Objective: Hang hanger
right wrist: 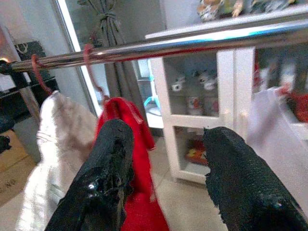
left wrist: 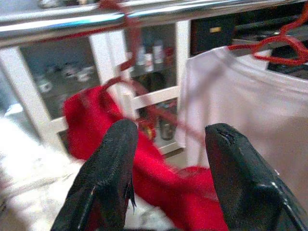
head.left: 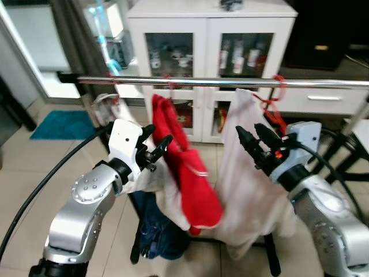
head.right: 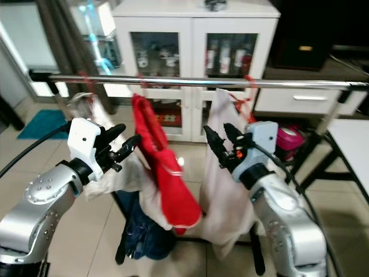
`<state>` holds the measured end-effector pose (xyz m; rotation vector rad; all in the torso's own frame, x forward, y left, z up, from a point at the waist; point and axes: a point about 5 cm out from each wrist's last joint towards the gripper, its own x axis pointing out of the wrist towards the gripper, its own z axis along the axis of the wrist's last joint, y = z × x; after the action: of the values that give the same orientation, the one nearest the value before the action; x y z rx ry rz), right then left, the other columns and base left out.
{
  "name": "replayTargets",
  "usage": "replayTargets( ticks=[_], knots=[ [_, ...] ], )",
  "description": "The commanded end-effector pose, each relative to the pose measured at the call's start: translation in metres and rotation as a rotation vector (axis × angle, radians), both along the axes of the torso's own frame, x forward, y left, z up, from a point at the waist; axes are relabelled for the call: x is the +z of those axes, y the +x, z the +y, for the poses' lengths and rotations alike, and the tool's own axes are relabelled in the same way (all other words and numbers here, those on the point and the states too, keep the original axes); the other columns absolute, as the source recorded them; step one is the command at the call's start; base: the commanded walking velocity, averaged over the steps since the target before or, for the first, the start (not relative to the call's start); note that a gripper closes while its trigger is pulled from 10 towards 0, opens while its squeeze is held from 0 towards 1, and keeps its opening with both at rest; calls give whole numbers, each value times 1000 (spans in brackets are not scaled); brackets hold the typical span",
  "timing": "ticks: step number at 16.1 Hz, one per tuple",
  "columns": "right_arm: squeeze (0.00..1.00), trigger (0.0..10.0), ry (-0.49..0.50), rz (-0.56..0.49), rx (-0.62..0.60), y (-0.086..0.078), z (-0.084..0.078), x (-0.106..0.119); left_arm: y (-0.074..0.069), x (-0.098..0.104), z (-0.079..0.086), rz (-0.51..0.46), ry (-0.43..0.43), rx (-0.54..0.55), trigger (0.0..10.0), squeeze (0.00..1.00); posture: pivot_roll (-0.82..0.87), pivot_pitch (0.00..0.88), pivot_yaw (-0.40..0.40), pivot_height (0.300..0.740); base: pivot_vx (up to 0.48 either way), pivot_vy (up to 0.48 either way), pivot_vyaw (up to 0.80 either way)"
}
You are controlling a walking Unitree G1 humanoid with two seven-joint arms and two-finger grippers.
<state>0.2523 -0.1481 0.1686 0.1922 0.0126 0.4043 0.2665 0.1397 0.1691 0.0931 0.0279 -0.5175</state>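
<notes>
A chrome rail (head.left: 230, 83) crosses in front of me. A red garment (head.left: 193, 173) hangs from it on a red hanger (left wrist: 126, 21) whose hook sits over the rail. To its right a pale garment (head.left: 245, 173) hangs on another red hanger (head.left: 275, 109). A white garment (head.left: 104, 107) hangs at the rail's left end. My left gripper (head.left: 159, 134) is open just left of the red garment, holding nothing. My right gripper (head.left: 248, 128) is open in front of the pale garment, also holding nothing.
A white glass-door cabinet (head.left: 207, 34) stands behind the rail. Blue jeans (head.left: 158, 231) hang low under the white garment. A teal mat (head.left: 63, 124) lies on the tiled floor at left. A black cable (head.left: 46, 179) trails by my left arm.
</notes>
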Motion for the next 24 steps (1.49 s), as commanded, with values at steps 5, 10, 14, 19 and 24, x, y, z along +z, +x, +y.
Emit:
replayTargets(
  ticks=[5,10,14,19,24],
  knots=[
    [0,10000,-55,9,53,-3,30,-7,0,1,1,-4,6,33,10000,0,-107,0,39,740,0,335,0],
    [0,10000,-113,4,-56,9,24,-9,5,-1,3,-10,38,75,10000,0,-109,0,45,740,0,-55,753],
    [0,10000,-60,14,-82,15,24,-9,6,-4,6,-11,42,98,10000,0,-116,0,36,740,0,-480,800],
    [0,10000,12,-14,-127,19,20,-5,7,-5,7,-11,48,105,10000,0,-119,0,30,740,0,-244,235],
    [0,10000,182,68,-215,15,34,-20,7,-6,3,2,27,101,10000,0,-105,0,32,740,0,0,0]
  ],
)
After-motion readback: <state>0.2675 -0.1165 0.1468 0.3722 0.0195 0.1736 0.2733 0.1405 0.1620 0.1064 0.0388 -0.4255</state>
